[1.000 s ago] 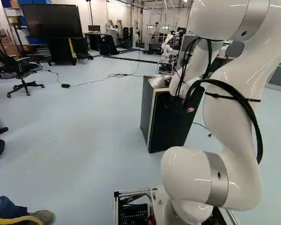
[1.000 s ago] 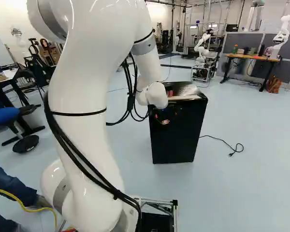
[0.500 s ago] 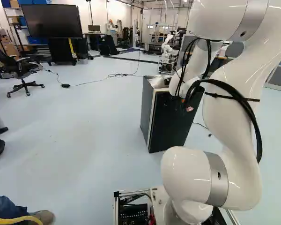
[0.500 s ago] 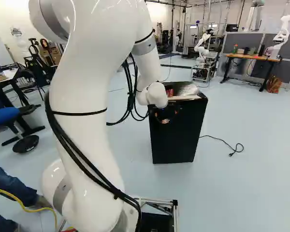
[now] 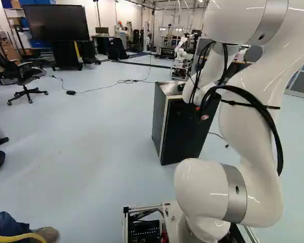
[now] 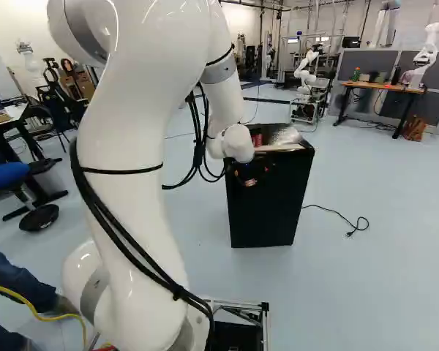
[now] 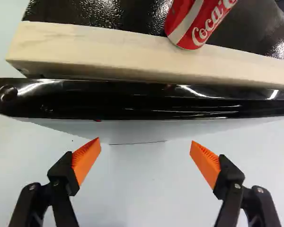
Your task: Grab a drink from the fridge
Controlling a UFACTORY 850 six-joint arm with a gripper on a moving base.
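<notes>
My gripper (image 6: 250,175) is at the upper front of the black fridge (image 6: 271,208) in the right base view, partly hidden by the wrist. In the wrist view the gripper (image 7: 146,149) stands open, orange pads wide apart and only pale floor seen between them. Ahead of the fingertips runs the fridge's glossy black edge (image 7: 146,101), with a pale wooden strip (image 7: 109,52) behind it. A red drink can (image 7: 194,23) stands on the black top against that strip, beyond the fingers. The fridge's inside is not visible.
Light glares off the fridge top. A cable (image 6: 336,213) trails on the floor beside the fridge. Farther off are another robot (image 6: 305,73), a wooden-topped table (image 6: 384,86), an office chair (image 5: 23,78) and a large screen (image 5: 55,23).
The arm's upper part has shifted slightly, and the gripper has moved a little against the fridge front. The base, the fridge and the can stay where they were.
</notes>
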